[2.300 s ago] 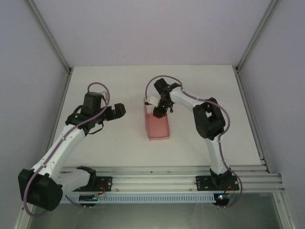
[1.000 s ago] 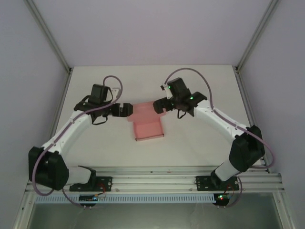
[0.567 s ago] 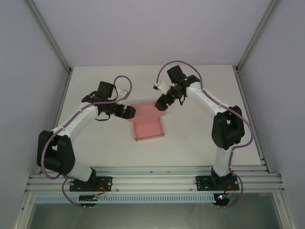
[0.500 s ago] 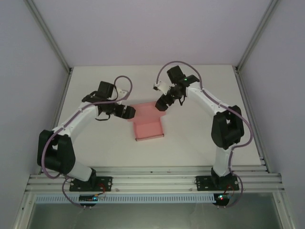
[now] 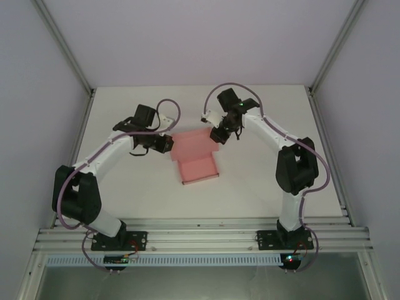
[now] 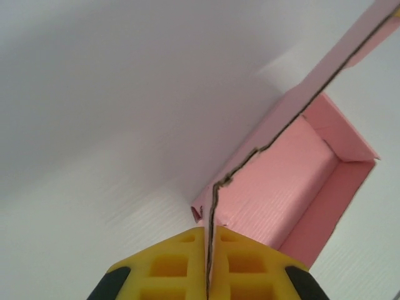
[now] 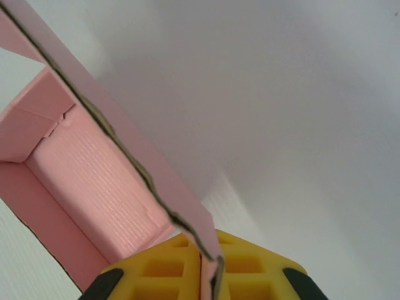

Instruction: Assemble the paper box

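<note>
The paper box [image 5: 199, 167] sits mid-desk [image 5: 125, 194], its open tray towards the arm bases and its lid flap [image 5: 190, 142] raised on the far side. The tray's near end lies free on the desk, held by nothing, so I judge that a lift or pull on the flap could drag or tip the whole box rather than fold the hinge. Further in, the left fingers [image 6: 178, 267] are pressed together on the flap's left corner and the right fingers [image 7: 250, 275] on its right corner, the thin card edge running between each pair of yellow pads. With two pinch points on such thin card, arms drawing apart could tear it, arms closing in could buckle it, and an uneven swing could crease the lid askew — a shallow pinch might also slip off. As for room, bare desk lies all round the box; the near rail [image 5: 200, 231] is well apart from it, and the side walls and far wall [image 5: 200, 44] stand farther off.
</note>
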You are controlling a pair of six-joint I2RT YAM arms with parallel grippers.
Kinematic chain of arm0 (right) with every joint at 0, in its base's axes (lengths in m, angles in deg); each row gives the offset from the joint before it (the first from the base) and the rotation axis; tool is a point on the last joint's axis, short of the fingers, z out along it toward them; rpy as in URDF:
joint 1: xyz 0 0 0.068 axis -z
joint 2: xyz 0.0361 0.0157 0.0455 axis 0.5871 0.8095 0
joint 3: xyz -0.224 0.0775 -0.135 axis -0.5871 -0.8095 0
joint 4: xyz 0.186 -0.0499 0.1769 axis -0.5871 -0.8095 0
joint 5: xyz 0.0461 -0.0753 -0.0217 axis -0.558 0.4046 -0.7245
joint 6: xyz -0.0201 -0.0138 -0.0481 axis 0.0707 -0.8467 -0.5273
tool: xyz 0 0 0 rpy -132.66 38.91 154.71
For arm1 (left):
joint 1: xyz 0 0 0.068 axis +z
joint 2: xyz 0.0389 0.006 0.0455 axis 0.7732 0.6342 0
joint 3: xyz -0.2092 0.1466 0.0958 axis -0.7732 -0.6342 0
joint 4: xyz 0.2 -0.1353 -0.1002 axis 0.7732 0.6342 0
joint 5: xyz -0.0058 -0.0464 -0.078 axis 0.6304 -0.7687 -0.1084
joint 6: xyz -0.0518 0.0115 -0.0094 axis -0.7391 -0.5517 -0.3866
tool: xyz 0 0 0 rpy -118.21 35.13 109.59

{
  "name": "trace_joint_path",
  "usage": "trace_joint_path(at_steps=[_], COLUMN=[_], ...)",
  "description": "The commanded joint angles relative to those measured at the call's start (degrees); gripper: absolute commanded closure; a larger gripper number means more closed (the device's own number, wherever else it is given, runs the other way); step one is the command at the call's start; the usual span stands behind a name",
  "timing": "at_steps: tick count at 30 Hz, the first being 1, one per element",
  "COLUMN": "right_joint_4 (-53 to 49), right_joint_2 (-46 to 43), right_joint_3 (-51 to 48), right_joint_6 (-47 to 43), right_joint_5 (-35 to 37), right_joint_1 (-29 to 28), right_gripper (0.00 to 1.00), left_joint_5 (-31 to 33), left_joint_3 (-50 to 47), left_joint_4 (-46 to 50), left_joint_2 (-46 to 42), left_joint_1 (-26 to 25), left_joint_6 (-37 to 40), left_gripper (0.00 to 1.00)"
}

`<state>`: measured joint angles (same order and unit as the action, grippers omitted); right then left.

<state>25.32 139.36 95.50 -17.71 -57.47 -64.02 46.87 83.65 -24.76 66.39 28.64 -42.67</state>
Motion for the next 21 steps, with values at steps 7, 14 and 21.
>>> trace_joint_path(at_steps=[7,14,21], right_joint_4=[4.90,4.37,13.98], right_joint_2=[-5.41,-2.37,-1.88], right_joint_3=[-1.80,2.27,-1.44], right_joint_6=[15.46,36.38,57.72], right_joint_5=[11.33,22.83,20.39], right_joint_1=[-2.88,-4.75,-4.96], right_gripper=[0.98,0.97,0.97], left_joint_5=[10.35,11.24,15.79], left_joint_3=[2.41,3.78,6.03], left_joint_4=[-5.69,-11.28,-14.79], left_joint_2=[-4.16,-1.70,2.92], left_joint_1=[-2.76,-4.44,-4.96], left_joint_6=[-12.21,-21.12,-28.29], left_gripper=[1.00,1.00,1.00])
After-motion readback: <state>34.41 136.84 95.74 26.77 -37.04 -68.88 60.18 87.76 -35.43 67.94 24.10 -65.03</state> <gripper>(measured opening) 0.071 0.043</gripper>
